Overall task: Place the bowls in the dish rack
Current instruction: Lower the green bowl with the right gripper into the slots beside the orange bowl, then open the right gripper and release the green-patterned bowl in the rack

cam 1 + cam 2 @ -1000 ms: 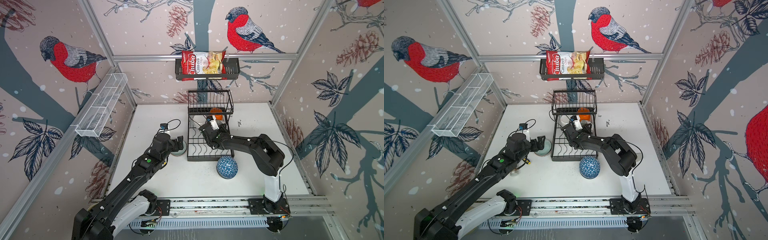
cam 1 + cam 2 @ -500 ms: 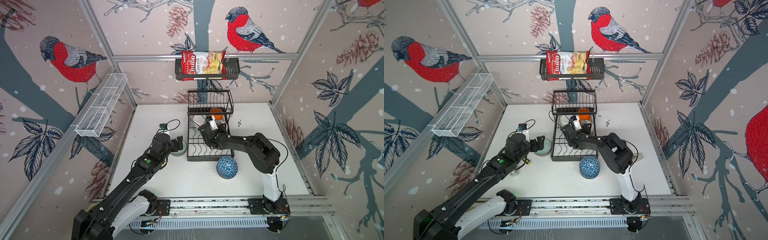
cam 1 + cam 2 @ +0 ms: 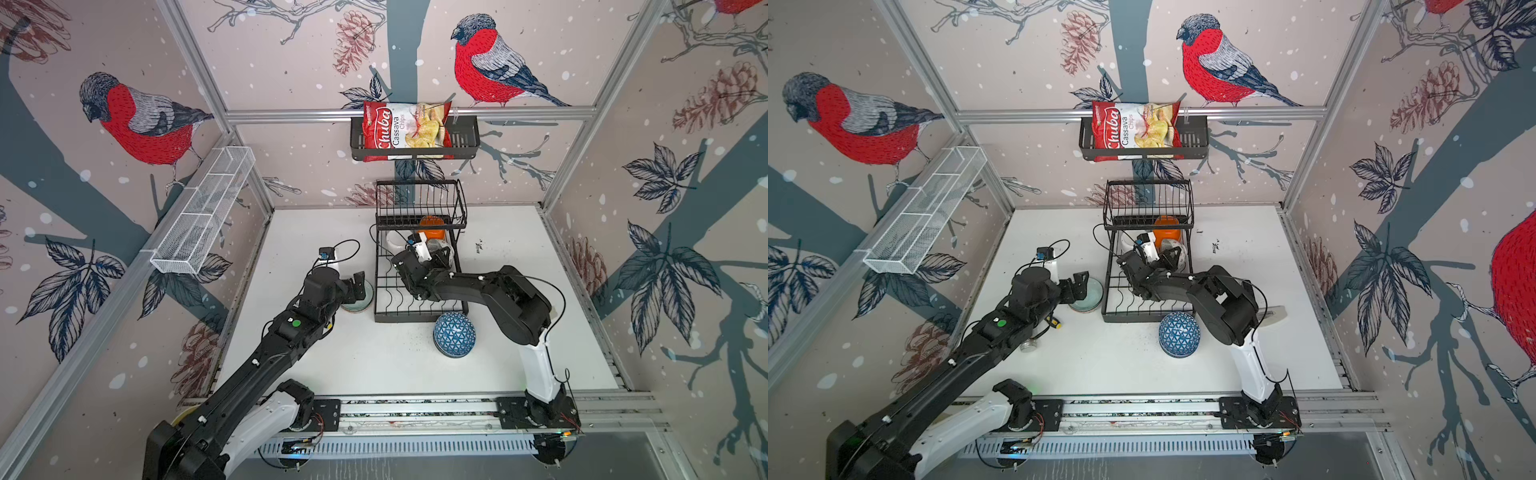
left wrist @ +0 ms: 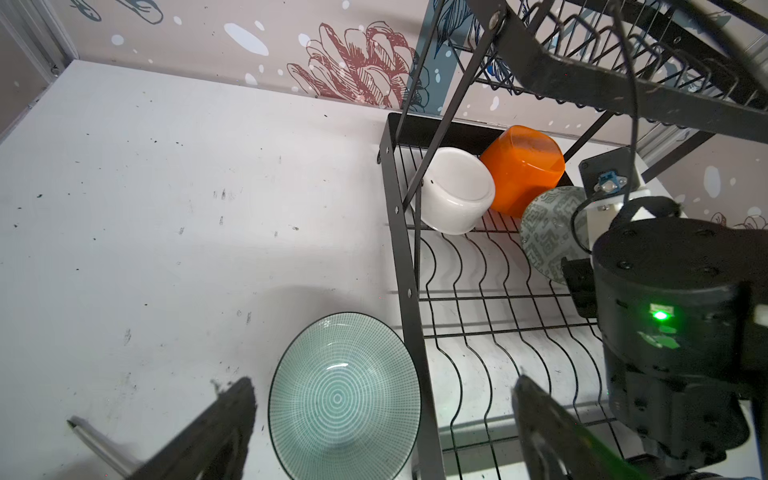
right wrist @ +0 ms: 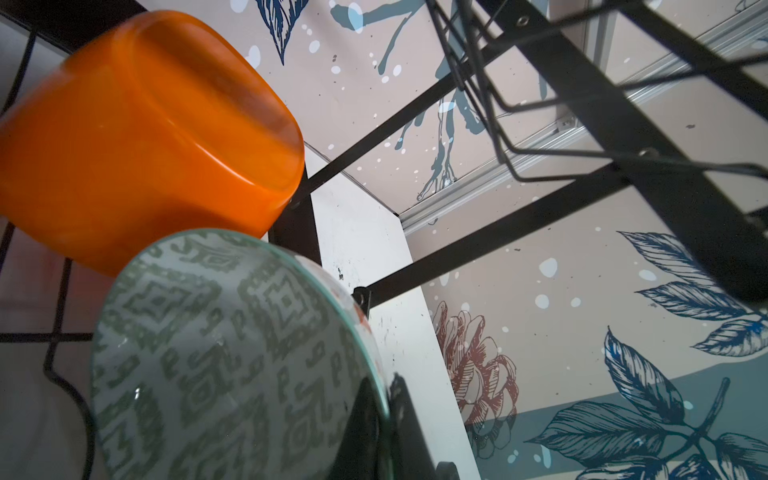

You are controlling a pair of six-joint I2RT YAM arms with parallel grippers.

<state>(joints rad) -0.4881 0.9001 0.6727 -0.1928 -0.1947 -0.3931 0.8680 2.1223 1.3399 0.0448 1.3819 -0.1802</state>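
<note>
Ceramic is sitting in the right gripper [image 5: 380, 419]: its jaws are closing tight on the thin rim of the green-patterned bowl [image 5: 216, 353], which is standing on edge inside the dish rack [image 4: 409, 291]. Just beyond those fingertips the orange bowl [image 5: 137, 137] is lying tipped, close to the patterned one, and the white bowl [image 4: 455, 191] is resting one place further off, beside the orange one.

The patterned bowl is looking stiff, glazed and probably slippery, and it is likely to chip against the wires. A rim pinch is suiting it, with a gentle release.

The left gripper [image 3: 358, 284] is hanging wide open and carrying nothing. Right under its fingertips the green-ringed bowl [image 4: 340, 399] is lying mouth up on the table [image 4: 166, 208], just outside the rack's side rail. It is shallow and thin-walled, so the edge nearest the gripper is looking like the sensible place to grip. The blue bowl [image 3: 454, 340] is lying mouth up, on the near side of the right arm's elbow.

The bowl's own body is hiding most of the right gripper's contact, so I cannot tell whether the bowl is bearing on the dividers. The right arm is covering part of the rack floor in both top views.
</note>
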